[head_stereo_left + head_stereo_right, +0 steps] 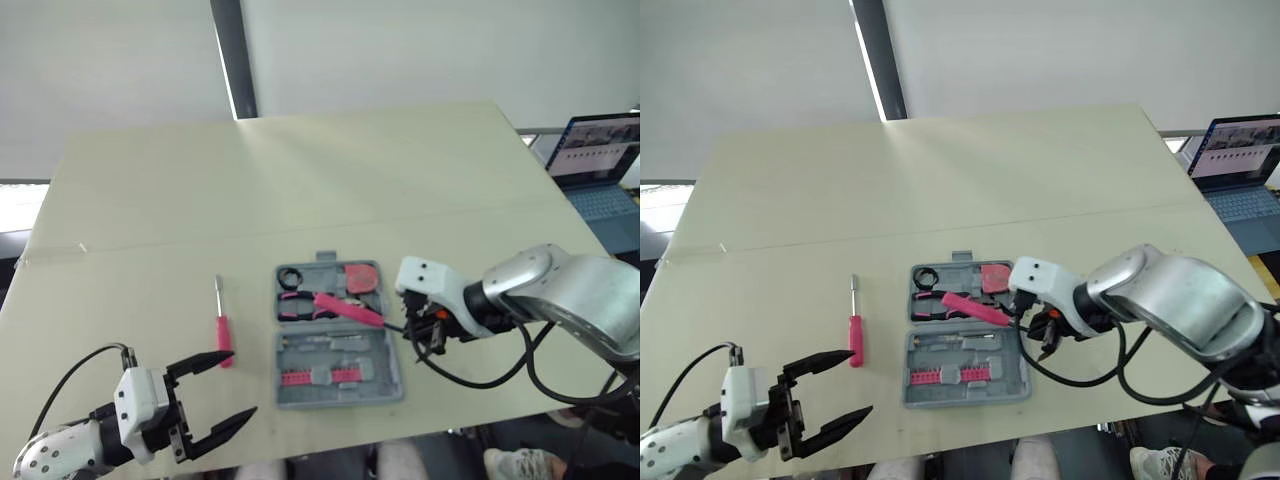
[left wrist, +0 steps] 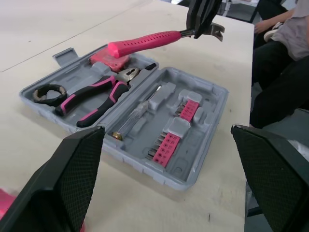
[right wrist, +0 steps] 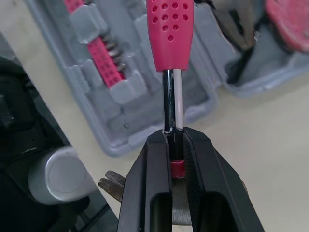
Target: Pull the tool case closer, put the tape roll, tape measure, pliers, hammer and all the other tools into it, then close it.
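Lower centre of the head view, the grey moulded plastic case [image 1: 338,375] lies open on the pale table [image 1: 300,180]. The right claw [image 3: 173,137] is clamped on the chrome shaft of the hammer [image 1: 350,310], whose dimpled pink grip hangs over the case. At lower left the left claw [image 1: 242,384] gapes near a pink-handled screwdriver [image 1: 222,330]

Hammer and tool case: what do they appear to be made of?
Hammer: the pink handle looks like matte rubber or soft plastic, going by its dimpled grip. The shaft is bright, mirror-like metal, probably chromed steel. Tool case: grey moulded plastic with a dull finish, judging by the shaped recesses formed into both halves.
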